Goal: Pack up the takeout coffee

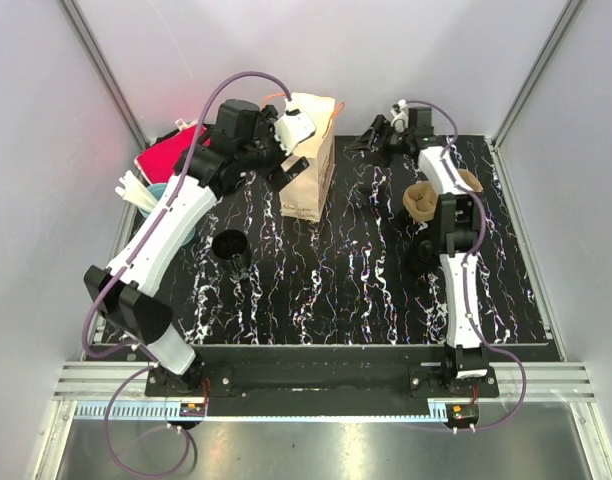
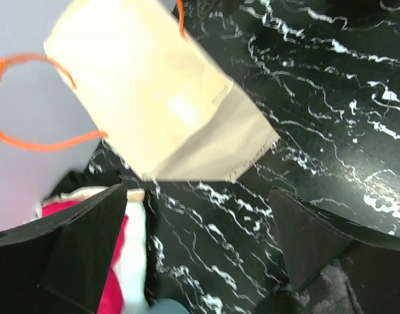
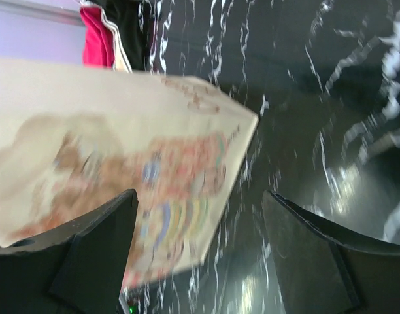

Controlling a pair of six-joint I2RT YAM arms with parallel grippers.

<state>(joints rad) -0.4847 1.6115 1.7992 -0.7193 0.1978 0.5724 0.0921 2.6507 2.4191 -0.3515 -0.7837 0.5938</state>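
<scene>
Two pincers, both spread wide and holding nothing. The left gripper (image 2: 199,191) hangs over the far left part of the tabletop (image 1: 366,290), its dark fingers (image 2: 89,248) apart with only black marbled surface between them. Just beyond its fingertips stands the paper bag (image 2: 154,98), pale and plain on this side, with thin orange cord handles (image 2: 30,140) looping out towards the back wall. From where I stand the bag looks tilted, but I can't say whether the fingers touch it.

The right gripper (image 3: 200,193) is open too, reaching across the far edge towards the same bag from the other side. Its wrist view shows the bag's printed face, a blurry coloured drawing, with the bag's lower corner lying between the fingers but not clamped.

Further out, a black cup (image 1: 231,246) stands upright and alone on the left half of the tabletop, well apart from the bag and beside the left arm. A brown cardboard cup carrier (image 1: 422,200) sits near the right edge, partly hidden by the right arm. In the far left corner there is a red pouch (image 1: 171,155) and a blue bowl (image 1: 164,195) with white pieces sticking out.
</scene>
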